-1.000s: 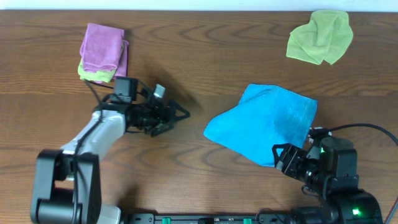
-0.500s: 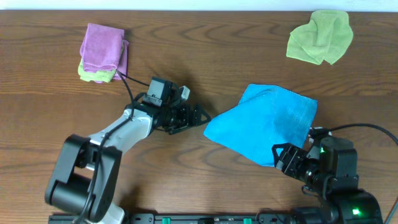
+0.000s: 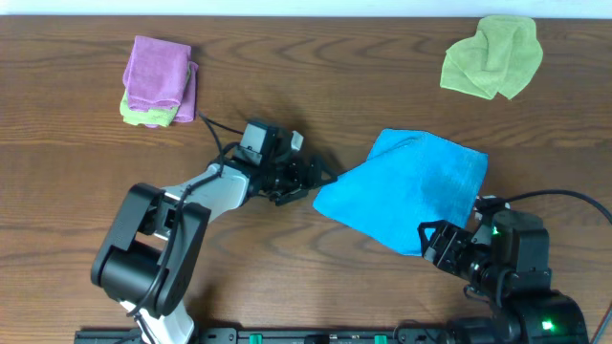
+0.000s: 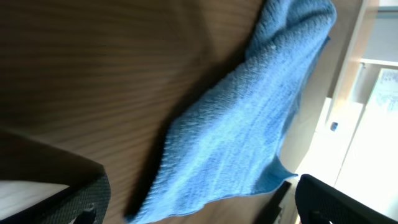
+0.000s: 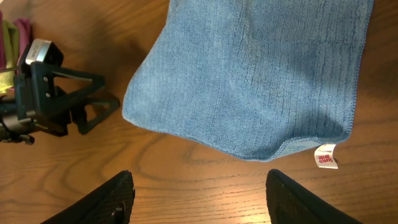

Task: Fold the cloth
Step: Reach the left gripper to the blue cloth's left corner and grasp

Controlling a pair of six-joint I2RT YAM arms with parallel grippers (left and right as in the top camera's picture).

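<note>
Left pincer advanced, spread, at cloth left corner; right pincer spread.

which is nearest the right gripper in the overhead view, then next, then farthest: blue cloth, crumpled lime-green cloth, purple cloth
From the right gripper:
1. blue cloth, right beside it, just above and to the left
2. crumpled lime-green cloth, top right of the table
3. purple cloth, far top left

The bench is dark brown wood with a wavy grain, evenly lit and faintly glossy. A thin pale strip runs along its far edge. Beyond one side stand white panels, glaringly bright
</note>
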